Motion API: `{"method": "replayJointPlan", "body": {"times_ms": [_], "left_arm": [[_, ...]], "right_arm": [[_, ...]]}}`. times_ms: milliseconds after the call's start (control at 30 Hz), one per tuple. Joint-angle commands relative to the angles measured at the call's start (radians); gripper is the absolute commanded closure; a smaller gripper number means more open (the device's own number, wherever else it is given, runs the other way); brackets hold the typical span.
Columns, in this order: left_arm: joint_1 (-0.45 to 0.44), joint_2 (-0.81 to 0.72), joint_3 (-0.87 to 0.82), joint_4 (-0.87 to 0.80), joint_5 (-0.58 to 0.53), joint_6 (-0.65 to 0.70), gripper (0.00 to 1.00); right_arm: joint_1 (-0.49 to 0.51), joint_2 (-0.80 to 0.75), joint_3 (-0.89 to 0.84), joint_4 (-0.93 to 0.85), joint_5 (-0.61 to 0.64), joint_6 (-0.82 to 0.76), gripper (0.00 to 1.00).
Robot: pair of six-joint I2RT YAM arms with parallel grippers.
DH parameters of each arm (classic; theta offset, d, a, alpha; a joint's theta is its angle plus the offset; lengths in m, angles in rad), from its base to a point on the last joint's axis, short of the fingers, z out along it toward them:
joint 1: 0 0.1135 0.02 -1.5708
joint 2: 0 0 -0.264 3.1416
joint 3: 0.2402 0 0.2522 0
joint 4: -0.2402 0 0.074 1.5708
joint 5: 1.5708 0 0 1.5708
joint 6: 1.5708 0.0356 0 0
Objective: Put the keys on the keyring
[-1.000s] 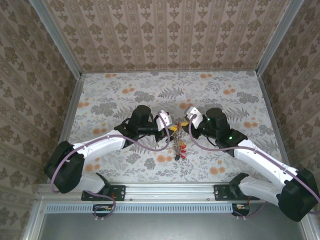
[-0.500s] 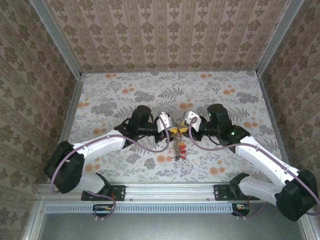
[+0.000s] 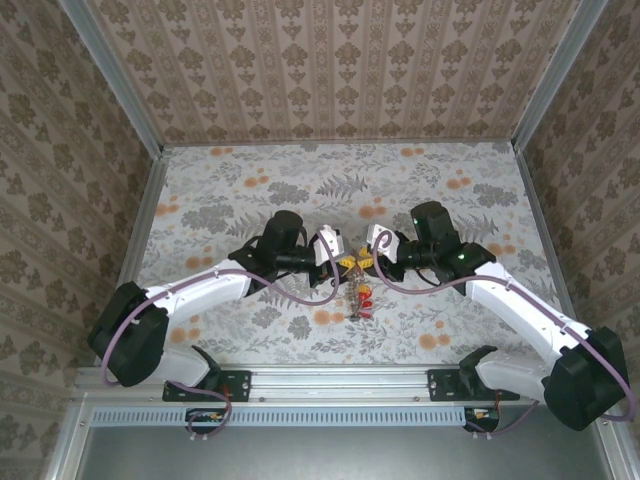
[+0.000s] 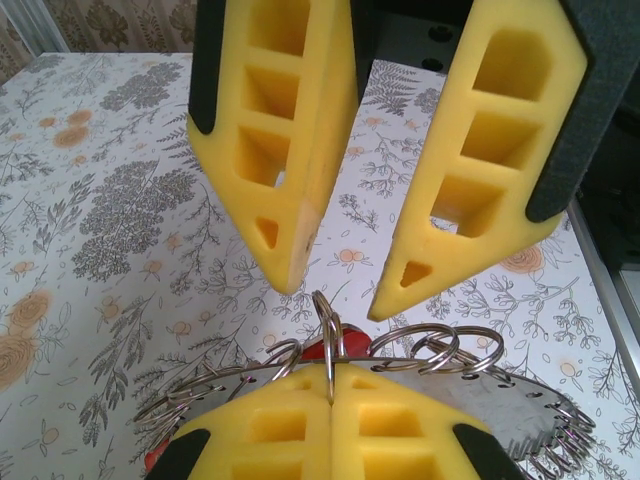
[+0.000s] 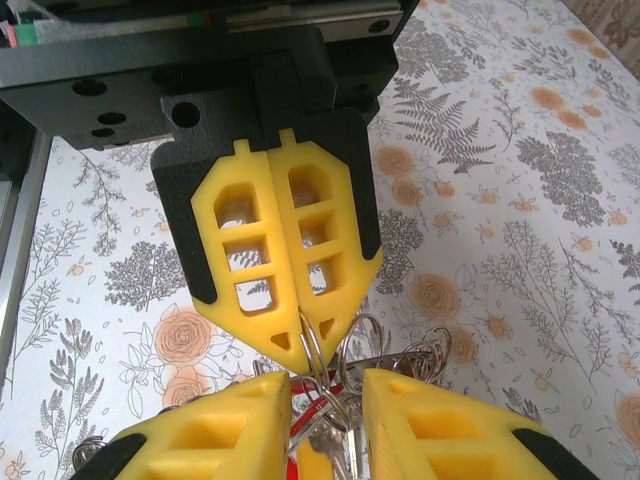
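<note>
My left gripper (image 4: 331,372) is shut on a thin split ring (image 4: 330,325) that stands upright from the keyring (image 4: 520,400), a flat grey toothed plate carrying several wire rings. My right gripper (image 5: 325,400) faces it tip to tip, open. Its fingers (image 4: 290,270) hover just above that ring. In the right wrist view the left gripper (image 5: 305,340) pinches the ring, while a silver key (image 5: 336,451) and red key parts (image 5: 306,416) lie in the gap between my right jaws. From above, both grippers (image 3: 338,258) (image 3: 368,256) meet at mid-table with the keys (image 3: 361,295) dangling below them.
The floral tablecloth (image 3: 250,190) covers the whole table. Patterned walls (image 3: 340,70) close in the back and both sides. The metal rail with the arm bases (image 3: 340,385) runs along the near edge.
The right gripper has shifted slightly toward the near edge, and its arm has swung inward. The left arm and the hanging keys have stayed put.
</note>
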Motion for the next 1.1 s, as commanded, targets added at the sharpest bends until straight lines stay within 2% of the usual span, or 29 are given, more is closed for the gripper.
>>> {"method": "replayJointPlan", "body": {"times_ms": [0,567,833,900,967,1067], "left_arm": [[-0.01,-0.015,0.05,0.018,0.048,0.023,1.0],[-0.009,-0.009,0.059,0.024,0.055,0.022,1.0],[-0.01,-0.006,0.057,0.034,0.044,0.015,1.0],[-0.01,-0.006,0.057,0.027,0.031,0.015,0.97],[-0.009,-0.008,0.057,0.018,0.019,0.02,0.9],[-0.01,-0.014,0.061,-0.004,-0.009,0.031,0.84]], "right_arm": [[-0.007,0.015,0.031,-0.014,-0.035,-0.027,0.72],[-0.01,0.046,0.041,-0.033,-0.067,-0.047,0.8],[-0.01,0.052,0.048,-0.038,-0.07,-0.047,0.91],[-0.008,0.048,0.057,-0.045,-0.069,-0.047,0.96],[-0.008,0.045,0.066,-0.061,-0.063,-0.049,0.99],[-0.005,0.04,0.081,-0.096,-0.048,-0.069,1.0]]}}
